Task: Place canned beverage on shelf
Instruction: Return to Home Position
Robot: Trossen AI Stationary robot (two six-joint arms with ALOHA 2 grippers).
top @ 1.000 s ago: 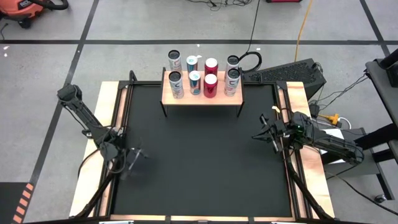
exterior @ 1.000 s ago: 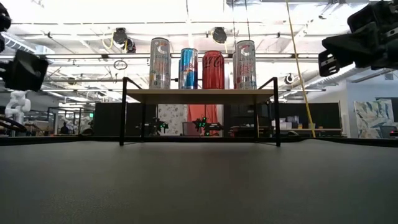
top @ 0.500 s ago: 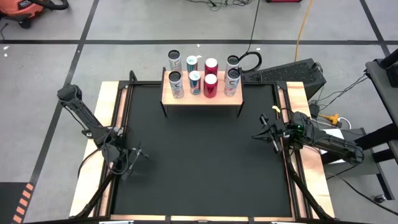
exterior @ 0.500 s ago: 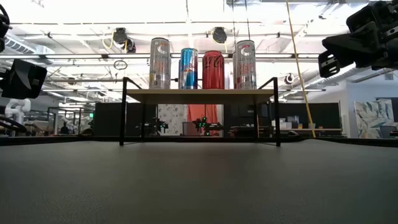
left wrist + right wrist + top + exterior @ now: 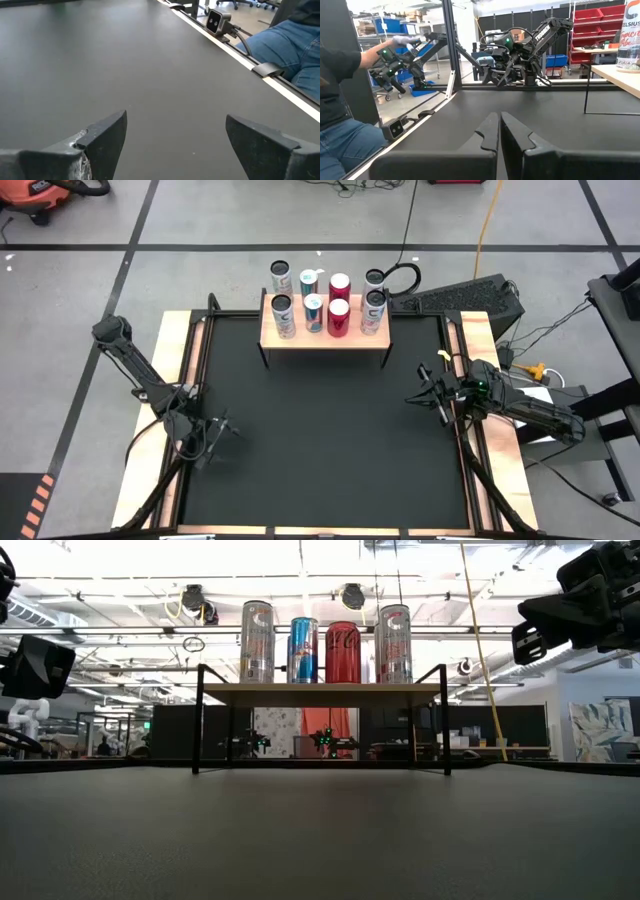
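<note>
The shelf [image 5: 325, 332], a light-wood board on thin black legs, stands at the far middle of the black mat [image 5: 320, 430]. Several tall cans [image 5: 313, 312] stand upright on it in a row, silver, blue and red [image 5: 343, 652]. More cans [image 5: 309, 281] stand just behind them at the board's far edge. My left gripper [image 5: 215, 435] is open and empty, low over the mat's left near part [image 5: 175, 135]. My right gripper [image 5: 415, 395] is shut and empty above the mat's right side [image 5: 500, 125]. Neither gripper is near the shelf.
Light-wood strips [image 5: 175, 380] border the mat on the left and right. A small camera [image 5: 218, 21] sits at the table's near edge. A person in blue jeans [image 5: 292, 45] is beside the table. Cables and a dark case [image 5: 470, 295] lie at the far right.
My left gripper has come down a little toward the mat and then stopped. The cans, the shelf and my right gripper have kept still.
</note>
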